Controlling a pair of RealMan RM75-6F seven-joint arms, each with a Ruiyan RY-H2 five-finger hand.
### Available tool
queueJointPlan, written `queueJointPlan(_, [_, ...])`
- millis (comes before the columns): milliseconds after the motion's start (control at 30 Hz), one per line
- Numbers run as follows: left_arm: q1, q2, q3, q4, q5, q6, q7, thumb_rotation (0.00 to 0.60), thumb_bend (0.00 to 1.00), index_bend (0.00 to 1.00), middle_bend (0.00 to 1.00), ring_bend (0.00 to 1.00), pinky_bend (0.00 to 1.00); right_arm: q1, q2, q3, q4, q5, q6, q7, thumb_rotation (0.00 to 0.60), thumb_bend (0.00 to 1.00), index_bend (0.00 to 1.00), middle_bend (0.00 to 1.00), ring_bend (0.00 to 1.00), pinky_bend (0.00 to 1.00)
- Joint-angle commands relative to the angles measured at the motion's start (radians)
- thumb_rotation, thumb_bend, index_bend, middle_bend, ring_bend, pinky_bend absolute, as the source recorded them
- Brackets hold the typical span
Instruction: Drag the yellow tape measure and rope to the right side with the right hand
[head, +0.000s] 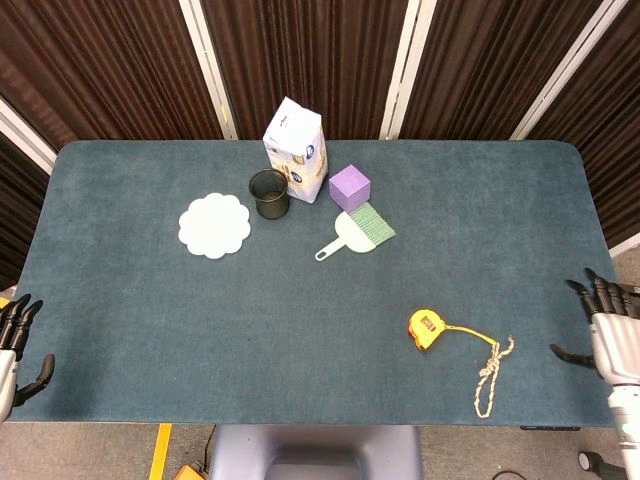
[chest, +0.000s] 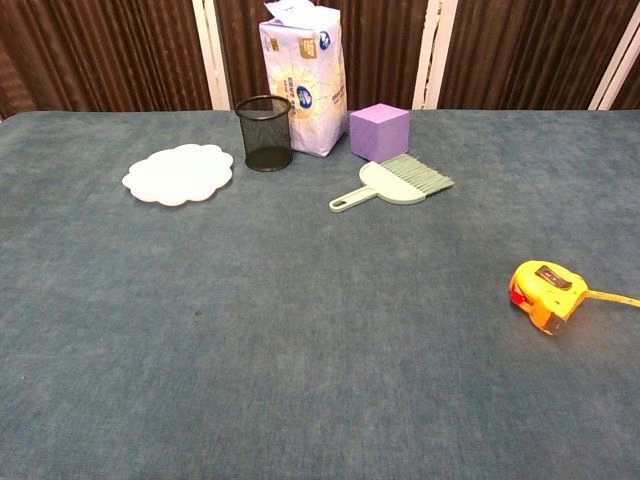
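The yellow tape measure (head: 424, 328) lies on the blue table toward the front right, also seen in the chest view (chest: 541, 291). Its yellow tape runs right to a pale rope (head: 490, 372) that trails down toward the front edge. My right hand (head: 610, 333) is at the table's right edge, fingers spread, well apart from the rope and holding nothing. My left hand (head: 14, 345) hangs off the front left corner, fingers apart and empty. Neither hand shows in the chest view.
At the back middle stand a white paper package (head: 296, 150), a black mesh cup (head: 268, 193) and a purple cube (head: 350, 187). A green dustpan brush (head: 357, 231) lies in front of the cube. A white scalloped coaster (head: 214, 225) lies left.
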Motion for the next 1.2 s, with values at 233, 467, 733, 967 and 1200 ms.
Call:
queueJointPlan(233, [0.006, 0.000, -0.005, 0.005, -0.009, 0.013, -0.002, 0.600, 0.47, 0.05, 0.00, 0.00, 0.07, -0.049, -0.070, 0.020, 0.089, -0.062, 0.088, 0.099, 0.600, 0.00, 0.23, 0.00, 0.00, 0.00])
queueJointPlan(467, [0.002, 0.001, -0.005, 0.006, -0.009, 0.004, -0.007, 0.600, 0.47, 0.05, 0.00, 0.00, 0.07, -0.099, -0.056, 0.029, 0.061, -0.106, 0.193, 0.121, 0.600, 0.00, 0.23, 0.00, 0.00, 0.00])
queueJointPlan(733, [-0.002, 0.004, -0.008, 0.004, -0.017, -0.004, -0.002, 0.600, 0.47, 0.05, 0.00, 0.00, 0.07, -0.145, 0.005, -0.005, -0.024, -0.156, 0.231, 0.077, 0.600, 0.00, 0.23, 0.00, 0.00, 0.00])
queueJointPlan(967, [-0.017, -0.008, -0.010, 0.026, -0.022, -0.028, -0.005, 0.600, 0.47, 0.05, 0.00, 0.00, 0.07, -0.152, 0.067, -0.037, -0.101, -0.164, 0.178, 0.030, 0.600, 0.00, 0.24, 0.00, 0.00, 0.00])
queueJointPlan(1200, [-0.030, -0.022, -0.015, 0.037, -0.014, -0.033, 0.010, 0.600, 0.47, 0.05, 0.00, 0.00, 0.07, -0.158, 0.076, -0.043, -0.114, -0.194, 0.180, 0.033, 0.600, 0.00, 0.24, 0.00, 0.00, 0.00])
